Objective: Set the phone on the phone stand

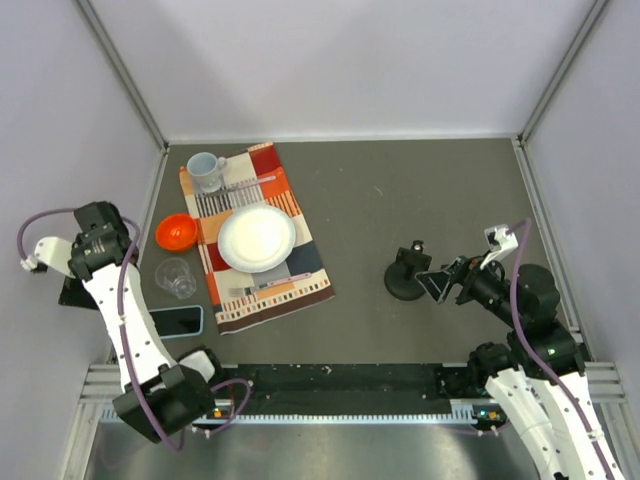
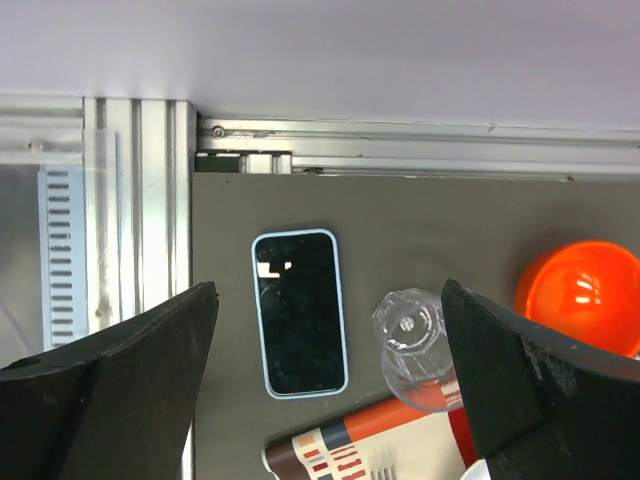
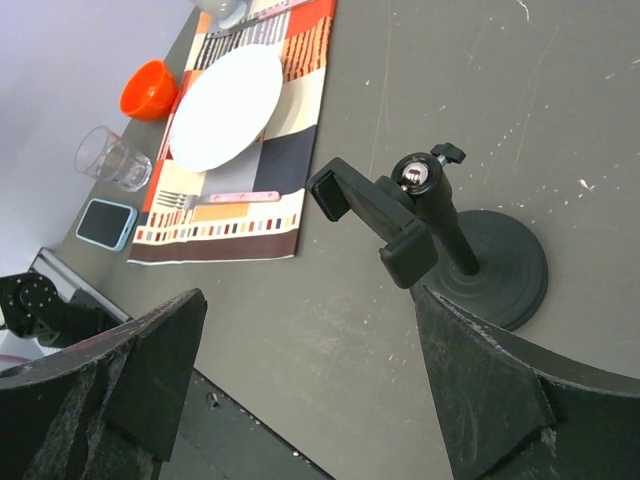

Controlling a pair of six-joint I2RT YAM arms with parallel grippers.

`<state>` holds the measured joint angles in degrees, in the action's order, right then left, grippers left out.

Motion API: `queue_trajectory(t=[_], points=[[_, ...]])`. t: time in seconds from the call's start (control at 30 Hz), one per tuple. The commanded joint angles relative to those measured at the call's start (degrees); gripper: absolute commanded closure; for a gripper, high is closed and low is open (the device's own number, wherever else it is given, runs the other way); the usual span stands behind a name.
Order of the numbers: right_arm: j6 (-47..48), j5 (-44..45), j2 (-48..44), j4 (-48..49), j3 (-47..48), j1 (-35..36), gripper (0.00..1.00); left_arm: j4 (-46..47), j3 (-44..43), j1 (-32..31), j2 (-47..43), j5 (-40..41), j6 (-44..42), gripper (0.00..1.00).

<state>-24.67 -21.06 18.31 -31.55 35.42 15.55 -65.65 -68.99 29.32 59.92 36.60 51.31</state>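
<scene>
The phone (image 1: 178, 321), black screen with a light blue edge, lies flat on the table at the near left, beside the placemat's near corner. It also shows in the left wrist view (image 2: 300, 312) and the right wrist view (image 3: 106, 222). My left gripper (image 1: 82, 291) is open and empty, held high left of the phone; in the left wrist view (image 2: 328, 300) the phone shows between its fingers. The black phone stand (image 1: 405, 272) stands upright at mid right, its clip empty (image 3: 430, 235). My right gripper (image 1: 445, 281) is open and empty just right of the stand, also seen in its wrist view (image 3: 308, 300).
A patterned placemat (image 1: 300, 270) holds a white plate (image 1: 257, 238), cutlery and a grey mug (image 1: 205, 170). An orange bowl (image 1: 176, 232) and a clear glass (image 1: 176, 277) stand left of it, the glass close to the phone (image 2: 415, 350). An aluminium rail (image 2: 400, 150) edges the table.
</scene>
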Motion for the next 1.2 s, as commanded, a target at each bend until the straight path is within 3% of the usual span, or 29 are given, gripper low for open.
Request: queue_trajectory(t=[0.0,0.27,0.47,0.67,1.17], points=[[0.76,-0.21,-0.46,0.35,2.81,0.53,0.13,-0.89,2.36,4.25,3.0,-2.66,7.92,0.01],[0.93,-0.82,-0.38,0.35,2.64,0.53,0.13,7.01,13.87,5.31,5.64,-9.43,12.06,0.01],[0.94,-0.47,-0.82,0.44,2.46,0.53,0.13,8.43,17.13,6.09,7.13,-7.95,13.64,0.01],[1.11,-0.56,-0.55,0.53,2.29,0.53,0.13,12.8,21.61,7.86,11.08,-12.24,13.91,0.01],[1.02,-2.23,-0.55,2.37,0.97,0.53,0.13,19.6,24.87,8.73,18.03,-13.31,12.41,0.01]])
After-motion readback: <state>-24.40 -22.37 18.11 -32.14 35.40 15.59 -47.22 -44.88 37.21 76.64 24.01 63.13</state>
